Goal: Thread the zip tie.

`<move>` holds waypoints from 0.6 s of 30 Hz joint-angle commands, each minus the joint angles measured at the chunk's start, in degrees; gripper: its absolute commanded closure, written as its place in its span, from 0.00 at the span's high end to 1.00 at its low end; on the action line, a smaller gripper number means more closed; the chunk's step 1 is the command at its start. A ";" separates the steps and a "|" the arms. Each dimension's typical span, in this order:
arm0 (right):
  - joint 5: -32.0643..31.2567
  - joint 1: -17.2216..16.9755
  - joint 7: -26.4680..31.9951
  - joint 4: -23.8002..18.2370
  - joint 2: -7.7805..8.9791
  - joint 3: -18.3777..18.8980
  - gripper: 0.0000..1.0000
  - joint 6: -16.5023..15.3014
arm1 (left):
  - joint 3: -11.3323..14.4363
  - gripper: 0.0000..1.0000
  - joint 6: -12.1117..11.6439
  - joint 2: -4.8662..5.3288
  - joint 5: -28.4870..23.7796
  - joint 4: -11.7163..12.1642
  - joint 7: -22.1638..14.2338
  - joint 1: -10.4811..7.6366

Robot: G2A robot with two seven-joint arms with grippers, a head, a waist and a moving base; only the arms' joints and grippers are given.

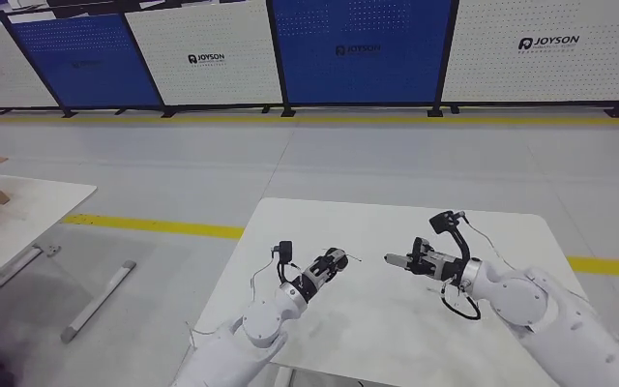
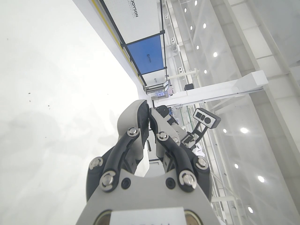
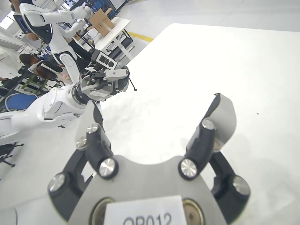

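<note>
Working above the middle of the white counter (image 1: 368,218), with the left arm (image 1: 261,324) and the right arm (image 1: 513,295) raised off it and aimed tip to tip, a clear gap between them. Carrying the right fingers (image 3: 223,112) spread wide, nothing between them, pointed at the opposite arm. Pinching the zip tie (image 3: 132,83) in the left fingers (image 3: 117,74), which are pressed together on it. Holding that thin dark strap in the air, clear of the counter, jutting out of the left fingertips toward the right arm, long axis roughly along the line joining the two, free end drooping a little and ending in a small dark thickening, possibly the head. Judging from this: free end nearer the spread right fingers, so likely a straight approach along the strap's axis; easy to miss so thin a target if slightly off line.
</note>
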 commanded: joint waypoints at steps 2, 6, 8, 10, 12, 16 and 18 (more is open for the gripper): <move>6.16 -1.15 1.76 0.14 -0.43 0.82 1.00 0.00 | -0.19 0.00 -5.91 -0.03 0.95 0.70 -1.10 0.62; 12.95 -0.97 6.54 2.46 -1.59 1.02 1.00 0.00 | -0.27 0.00 -10.35 -0.24 0.77 1.49 -1.96 0.79; 15.24 -0.87 7.59 3.13 -2.06 0.87 1.00 0.00 | -0.29 0.00 -10.35 -0.26 0.81 1.49 -2.06 0.77; 15.24 -0.87 7.59 3.13 -2.06 0.87 1.00 0.00 | -0.29 0.00 -10.35 -0.26 0.81 1.49 -2.06 0.77; 15.24 -0.87 7.59 3.13 -2.06 0.87 1.00 0.00 | -0.29 0.00 -10.35 -0.26 0.81 1.49 -2.06 0.77; 15.24 -0.87 7.59 3.13 -2.06 0.87 1.00 0.00 | -0.29 0.00 -10.35 -0.26 0.81 1.49 -2.06 0.77; 17.45 -1.70 7.75 2.35 -2.18 1.05 1.00 0.00 | -0.33 0.00 -10.22 -0.34 2.00 1.42 -0.96 0.74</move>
